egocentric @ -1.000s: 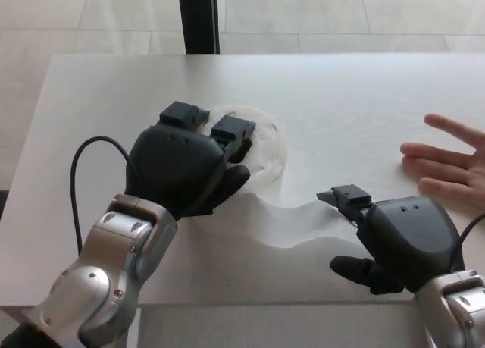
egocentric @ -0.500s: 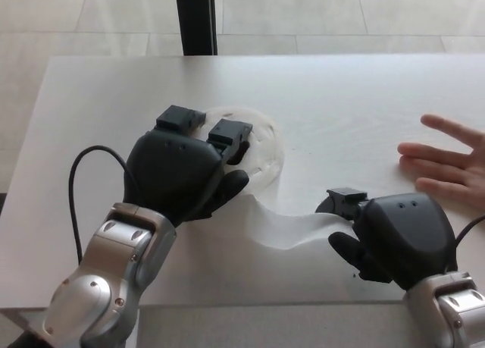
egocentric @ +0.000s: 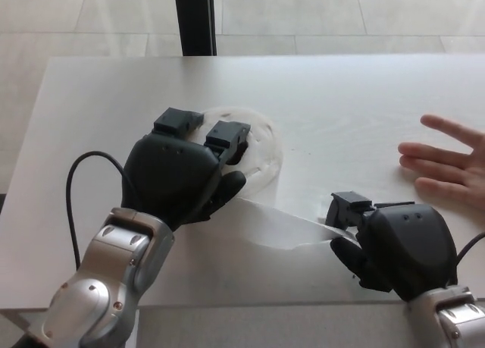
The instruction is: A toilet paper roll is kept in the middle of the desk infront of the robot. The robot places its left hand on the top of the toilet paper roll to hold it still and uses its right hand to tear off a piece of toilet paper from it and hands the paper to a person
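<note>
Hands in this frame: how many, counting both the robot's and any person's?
3. The left hand rests on the toilet paper roll; the right hand grips the paper strip; a person's hand lies at the right edge.

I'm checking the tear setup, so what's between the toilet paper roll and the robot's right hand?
In the head view, a strip of unrolled paper spans from the toilet paper roll to the right hand, which grips its end. Nothing else lies there.

You see a pale desk point(egocentric: 364, 98) with a smooth matt face and faint wood grain. The toilet paper roll point(egocentric: 261, 147) is soft embossed white paper. Both hands, left hand point(egocentric: 178, 174) and right hand point(egocentric: 398, 246), wear matt black plastic shells; the forearms are brushed silvery metal.
</note>
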{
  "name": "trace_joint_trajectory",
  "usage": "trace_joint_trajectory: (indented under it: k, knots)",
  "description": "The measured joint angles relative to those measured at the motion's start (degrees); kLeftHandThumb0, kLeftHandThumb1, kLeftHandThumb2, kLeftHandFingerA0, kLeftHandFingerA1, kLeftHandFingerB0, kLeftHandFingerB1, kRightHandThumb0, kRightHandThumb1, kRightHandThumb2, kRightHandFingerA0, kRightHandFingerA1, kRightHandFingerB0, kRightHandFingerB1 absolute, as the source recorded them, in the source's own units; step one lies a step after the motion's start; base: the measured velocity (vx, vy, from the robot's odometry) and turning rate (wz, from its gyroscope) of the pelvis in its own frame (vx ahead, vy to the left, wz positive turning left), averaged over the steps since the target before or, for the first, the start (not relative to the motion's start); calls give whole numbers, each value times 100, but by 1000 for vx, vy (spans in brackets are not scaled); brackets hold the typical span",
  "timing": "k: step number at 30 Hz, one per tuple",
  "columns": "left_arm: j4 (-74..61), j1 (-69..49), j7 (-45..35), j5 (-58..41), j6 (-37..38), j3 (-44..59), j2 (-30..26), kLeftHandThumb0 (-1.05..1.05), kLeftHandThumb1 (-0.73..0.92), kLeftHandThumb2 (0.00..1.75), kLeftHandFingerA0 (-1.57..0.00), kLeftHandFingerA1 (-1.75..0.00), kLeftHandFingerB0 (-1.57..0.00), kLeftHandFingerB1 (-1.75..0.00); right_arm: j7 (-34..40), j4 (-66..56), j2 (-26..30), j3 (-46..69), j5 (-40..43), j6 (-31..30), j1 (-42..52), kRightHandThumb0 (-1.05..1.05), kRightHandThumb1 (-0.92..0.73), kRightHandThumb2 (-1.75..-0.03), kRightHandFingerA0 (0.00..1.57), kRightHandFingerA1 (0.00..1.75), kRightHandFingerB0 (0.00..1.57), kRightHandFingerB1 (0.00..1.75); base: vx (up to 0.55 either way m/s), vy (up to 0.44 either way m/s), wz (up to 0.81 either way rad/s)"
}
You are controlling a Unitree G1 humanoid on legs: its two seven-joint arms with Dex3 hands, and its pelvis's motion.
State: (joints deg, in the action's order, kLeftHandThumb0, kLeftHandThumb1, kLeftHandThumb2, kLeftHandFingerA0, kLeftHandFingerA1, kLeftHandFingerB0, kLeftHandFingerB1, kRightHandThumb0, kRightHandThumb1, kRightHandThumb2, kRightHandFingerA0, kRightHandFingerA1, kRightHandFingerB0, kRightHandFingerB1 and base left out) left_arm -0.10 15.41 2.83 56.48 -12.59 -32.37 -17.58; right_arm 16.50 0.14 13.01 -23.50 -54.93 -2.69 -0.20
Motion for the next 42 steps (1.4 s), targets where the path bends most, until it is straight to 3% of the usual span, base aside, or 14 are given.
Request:
trace_joint_trajectory:
  k: [8,9,11,13,14,15,23,24,26,33,37,38,39,42]
  knots:
    - [-12,-39,5,4,20,8,5,-68,69,107,-30,-60,-35,-56,292,107,-660,278,331,24,147,-35,-58,-114,93,175,67,175,0,0,0]
    - [-12,-43,5,4,21,9,5,-65,85,65,-34,-54,-40,-42,312,112,-760,337,390,24,169,-32,-58,-115,93,175,69,172,0,0,0]
    - [-28,-46,20,0,28,23,13,-69,69,107,-31,-61,-35,-56,351,135,-1009,475,551,46,183,-33,-56,-117,92,175,71,172,0,0,0]
    - [-33,-44,50,-1,31,33,22,-66,84,65,-34,-55,-41,-43,363,160,-1196,613,694,81,181,-32,-53,-122,91,175,74,170,0,0,0]
    - [-40,-41,68,-1,31,36,27,-69,69,107,-30,-61,-35,-56,364,177,-1285,684,773,99,180,-31,-52,-121,90,175,76,167,0,0,0]
    - [-45,-38,81,-1,31,40,30,-66,84,65,-33,-54,-41,-42,364,190,-1355,749,836,111,176,-31,-52,-118,89,175,75,169,0,0,0]
    - [-88,-77,167,-19,31,73,37,-64,66,107,-30,-61,-34,-56,351,385,-1823,1532,1442,131,-111,-30,-49,-123,98,175,82,158,0,0,0]
    - [-87,-88,187,-21,32,73,37,-66,84,65,-34,-56,-41,-42,343,430,-1846,1663,1527,129,-193,-30,-47,-122,98,175,84,157,0,0,0]
    - [-95,-113,211,-25,33,74,37,-67,68,106,-31,-60,-36,-56,341,510,-1864,1893,1683,130,-336,-29,-51,-115,102,175,86,156,0,0,0]
    - [-85,-208,301,-27,33,73,35,-61,81,64,-35,-54,-42,-42,339,653,-1881,2710,2201,104,-801,-25,-42,-123,100,169,92,146,0,0,0]
    - [-95,-233,320,-27,33,77,35,-67,67,103,-32,-60,-37,-55,337,672,-1932,3061,2493,89,-1000,-23,-39,-125,102,167,92,146,0,0,0]
    - [-97,-242,328,-27,33,77,35,-61,81,64,-36,-53,-42,-42,334,672,-1958,3152,2587,79,-1049,-23,-39,-125,101,165,91,146,0,0,0]
    - [-99,-250,333,-26,33,77,35,-67,67,103,-32,-60,-37,-56,330,669,-1981,3228,2661,66,-1091,-21,-36,-128,102,165,92,146,0,0,0]
    - [-103,-275,362,-26,33,78,34,-62,82,64,-34,-53,-42,-42,301,623,-2063,3403,2884,30,-1190,-24,-41,-116,128,139,106,124,0,0,0]
